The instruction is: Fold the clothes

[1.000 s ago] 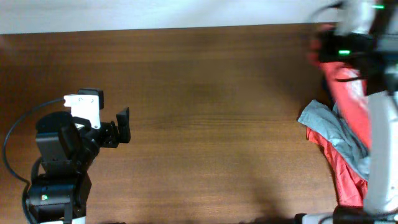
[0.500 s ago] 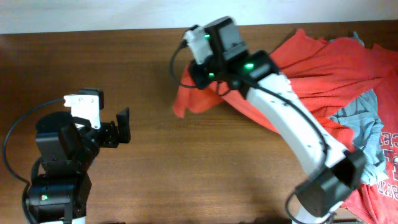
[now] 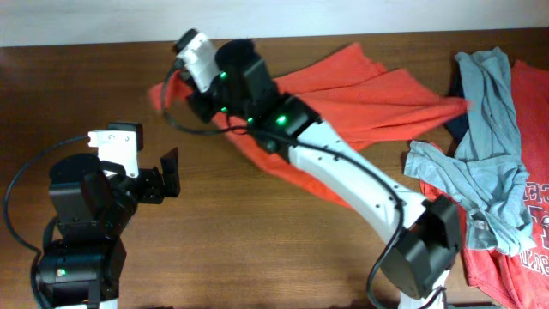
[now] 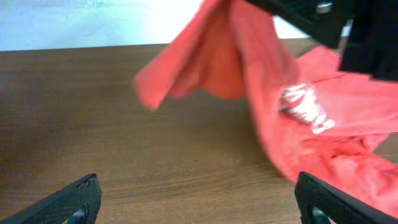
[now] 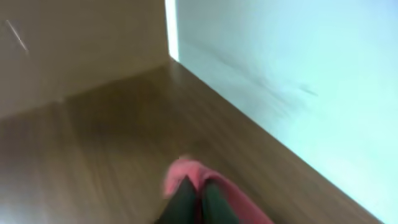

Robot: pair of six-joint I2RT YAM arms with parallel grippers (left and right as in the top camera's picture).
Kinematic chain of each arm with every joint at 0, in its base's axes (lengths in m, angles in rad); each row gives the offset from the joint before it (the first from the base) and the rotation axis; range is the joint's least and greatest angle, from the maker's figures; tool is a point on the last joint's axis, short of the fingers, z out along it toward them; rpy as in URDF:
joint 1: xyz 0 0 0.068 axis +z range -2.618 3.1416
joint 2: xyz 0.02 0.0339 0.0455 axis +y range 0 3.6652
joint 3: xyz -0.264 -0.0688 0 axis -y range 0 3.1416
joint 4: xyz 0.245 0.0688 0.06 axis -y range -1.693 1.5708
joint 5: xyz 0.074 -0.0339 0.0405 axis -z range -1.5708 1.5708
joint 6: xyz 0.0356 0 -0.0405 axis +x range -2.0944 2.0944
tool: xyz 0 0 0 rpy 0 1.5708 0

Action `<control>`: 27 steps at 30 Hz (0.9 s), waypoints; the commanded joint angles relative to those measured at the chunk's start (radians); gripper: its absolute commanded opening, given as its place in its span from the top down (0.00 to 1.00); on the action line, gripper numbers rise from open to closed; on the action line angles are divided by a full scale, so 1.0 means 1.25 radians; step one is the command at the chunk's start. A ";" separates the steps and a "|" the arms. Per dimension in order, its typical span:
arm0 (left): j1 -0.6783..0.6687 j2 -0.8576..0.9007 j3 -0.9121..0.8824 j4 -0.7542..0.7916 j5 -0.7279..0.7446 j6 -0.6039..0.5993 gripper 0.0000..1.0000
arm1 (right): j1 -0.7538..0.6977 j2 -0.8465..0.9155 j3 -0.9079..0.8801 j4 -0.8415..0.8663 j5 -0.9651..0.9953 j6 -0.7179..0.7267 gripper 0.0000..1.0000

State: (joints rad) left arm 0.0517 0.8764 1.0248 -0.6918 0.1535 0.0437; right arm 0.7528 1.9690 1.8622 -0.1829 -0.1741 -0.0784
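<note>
My right gripper [image 3: 184, 86] is shut on an edge of an orange-red T-shirt [image 3: 360, 90] and holds it above the table's far left-centre. The shirt trails from the gripper to the right across the far side of the table. In the right wrist view the shut fingers [image 5: 198, 198] pinch the red cloth [image 5: 180, 171]. My left gripper [image 3: 171, 172] is open and empty at the near left. In the left wrist view [image 4: 196, 202] the raised shirt [image 4: 249, 81] hangs ahead of its fingers.
At the right edge lies a pile of clothes: a grey-blue T-shirt [image 3: 476, 172], a dark garment [image 3: 461, 90] and a red printed shirt [image 3: 527, 206]. A white wall [image 3: 86, 17] runs along the table's far edge.
My right arm has swung left across the table, dragging the orange-red shirt out of the right-hand pile and spreading it leftward. My left arm has not moved.
</note>
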 commanded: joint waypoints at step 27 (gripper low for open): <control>-0.365 0.493 0.016 0.142 0.189 -0.210 0.01 | -0.500 -0.177 0.014 -0.731 0.143 0.012 0.01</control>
State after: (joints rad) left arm -0.3405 1.3972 1.0286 -0.5747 0.3355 -0.1032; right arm 0.1421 1.7531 1.8755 -1.0756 0.0242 -0.0742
